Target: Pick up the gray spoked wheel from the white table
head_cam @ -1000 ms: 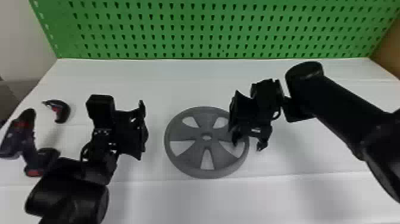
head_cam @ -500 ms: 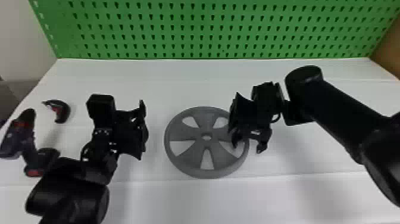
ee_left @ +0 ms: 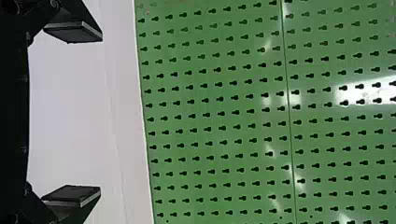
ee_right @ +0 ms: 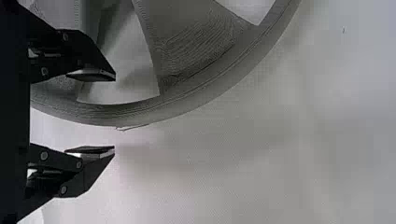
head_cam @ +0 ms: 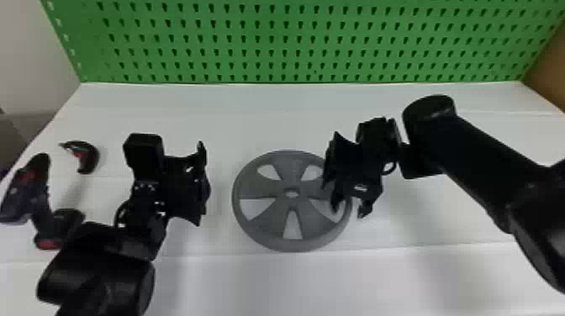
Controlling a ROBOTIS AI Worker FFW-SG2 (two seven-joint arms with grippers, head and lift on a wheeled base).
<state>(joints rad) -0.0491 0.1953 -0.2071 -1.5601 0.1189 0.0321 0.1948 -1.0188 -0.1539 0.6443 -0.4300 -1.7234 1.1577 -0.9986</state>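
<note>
The gray spoked wheel (head_cam: 269,222) lies flat on the white table (head_cam: 302,281). Over its right rim in the head view is my right gripper (head_cam: 348,210), open. In the right wrist view my right gripper (ee_right: 114,113) has one finger over a wheel opening and the other outside the rim of the wheel (ee_right: 196,93), with the rim between them. My left gripper (head_cam: 202,185) is parked to the left of the wheel, apart from it. The left wrist view shows my left gripper (ee_left: 100,114) wide open, with nothing between its fingers.
A dark drill-like tool (head_cam: 35,201) with red parts lies at the table's left, partly beside my left arm. Behind it is a small curved black and red tool (head_cam: 86,155). A green pegboard (head_cam: 286,42) stands along the table's back edge.
The right arm has shifted slightly, its wrist and forearm sitting a little lower in the head view than before. The left arm and the wheel have stayed still.
</note>
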